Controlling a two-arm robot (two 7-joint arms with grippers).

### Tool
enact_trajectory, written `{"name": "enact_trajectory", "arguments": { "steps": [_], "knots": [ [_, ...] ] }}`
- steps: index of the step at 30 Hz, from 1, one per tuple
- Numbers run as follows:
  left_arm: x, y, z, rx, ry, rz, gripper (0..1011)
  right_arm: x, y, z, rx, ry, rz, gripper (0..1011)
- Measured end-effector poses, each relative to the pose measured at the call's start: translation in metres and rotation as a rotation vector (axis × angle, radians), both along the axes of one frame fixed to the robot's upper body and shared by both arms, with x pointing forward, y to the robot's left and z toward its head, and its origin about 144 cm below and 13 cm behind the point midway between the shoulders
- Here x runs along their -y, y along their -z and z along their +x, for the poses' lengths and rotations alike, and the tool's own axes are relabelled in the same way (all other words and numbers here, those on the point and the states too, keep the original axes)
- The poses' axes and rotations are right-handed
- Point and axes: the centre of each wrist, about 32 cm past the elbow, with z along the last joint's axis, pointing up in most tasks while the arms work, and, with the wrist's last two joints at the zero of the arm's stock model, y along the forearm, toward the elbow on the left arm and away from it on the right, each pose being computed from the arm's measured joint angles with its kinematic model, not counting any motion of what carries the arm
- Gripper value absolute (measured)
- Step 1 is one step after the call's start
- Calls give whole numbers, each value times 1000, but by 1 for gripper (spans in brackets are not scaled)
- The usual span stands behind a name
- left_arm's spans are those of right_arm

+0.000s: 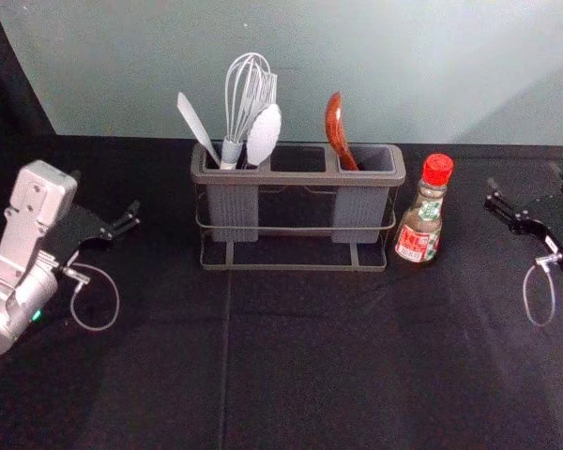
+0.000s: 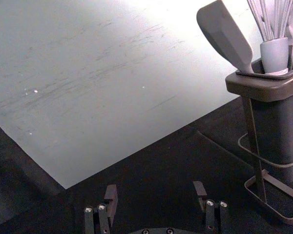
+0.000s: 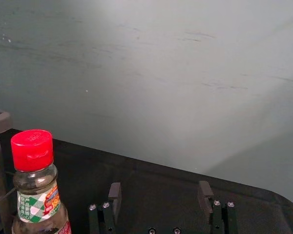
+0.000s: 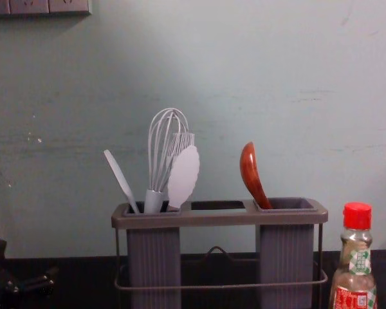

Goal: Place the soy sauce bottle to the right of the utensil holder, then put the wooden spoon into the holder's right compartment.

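Note:
The soy sauce bottle, red-capped, stands upright just right of the utensil holder; it also shows in the chest view and the right wrist view. The wooden spoon leans in the holder's right compartment, its bowl up. My right gripper is apart from the bottle, on its right; in its wrist view the gripper is open and empty. My left gripper is left of the holder, open with nothing between its fingers in the left wrist view.
The holder's left compartment holds a whisk, a white spatula and other pale utensils. Black cloth covers the table in front of the holder, and a pale wall stands behind it.

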Motion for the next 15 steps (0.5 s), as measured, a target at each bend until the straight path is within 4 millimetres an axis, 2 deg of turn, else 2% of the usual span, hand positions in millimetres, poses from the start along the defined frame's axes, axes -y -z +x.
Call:
{"name": "enact_trajectory", "arguments": {
  "steps": [15],
  "knots": [
    [0, 0, 0, 0, 0, 0, 1011, 0, 2, 0, 5, 3, 10, 1003]
  ]
}}
